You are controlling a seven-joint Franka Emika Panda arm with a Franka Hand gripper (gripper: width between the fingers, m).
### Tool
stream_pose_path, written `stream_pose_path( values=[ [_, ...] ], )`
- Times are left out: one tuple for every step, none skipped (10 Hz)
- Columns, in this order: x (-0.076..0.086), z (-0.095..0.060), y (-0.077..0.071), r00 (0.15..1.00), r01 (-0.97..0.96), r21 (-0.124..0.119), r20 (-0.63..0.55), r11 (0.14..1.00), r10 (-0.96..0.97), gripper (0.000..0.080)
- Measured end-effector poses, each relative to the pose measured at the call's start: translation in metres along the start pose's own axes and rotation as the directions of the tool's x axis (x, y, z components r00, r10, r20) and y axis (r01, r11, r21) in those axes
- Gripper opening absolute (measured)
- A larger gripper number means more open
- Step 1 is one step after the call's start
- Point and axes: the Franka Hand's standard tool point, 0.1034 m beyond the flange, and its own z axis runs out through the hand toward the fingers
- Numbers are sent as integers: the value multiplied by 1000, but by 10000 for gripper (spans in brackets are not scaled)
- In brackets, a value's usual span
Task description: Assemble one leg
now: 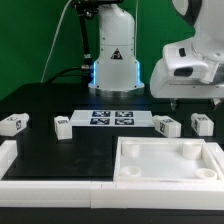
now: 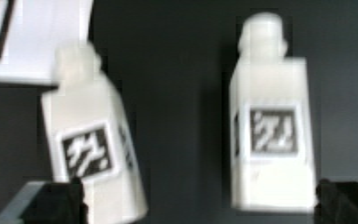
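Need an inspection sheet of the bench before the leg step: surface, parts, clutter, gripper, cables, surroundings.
Surface: black table.
Job's things: four legs lying in a row, none fitted: far-left leg, inner-left leg, inner-right leg, far-right leg. White tray in front of the right pair, with no leg in it.
Clutter: marker board between the leg pairs; white rail along the front and the exterior view's left.
Grippers: gripper open, empty, over the right pair.
Cables: dark cable behind the robot base.
Surroundings: green backdrop.
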Motion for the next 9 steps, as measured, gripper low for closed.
stream_pose_path(
  values=[
    [2,1,-5,999,7,2,50,1000,-8,649],
    [-5,6,-8,988,23,7,151,1000,-24,649],
    [-5,12,-11,971,34,6,237,999,-34,649],
    [-1,18,-13,962,37,7,272,999,-38,649],
    [1,24,-14,959,37,4,280,999,-36,649],
    [1,30,-14,960,34,3,277,999,-33,649],
    [2,35,-16,960,17,-5,281,1000,-15,649],
    [3,40,-17,959,13,-8,284,1000,-10,649],
    [3,42,-18,958,14,-9,287,1000,-11,649]
  ],
)
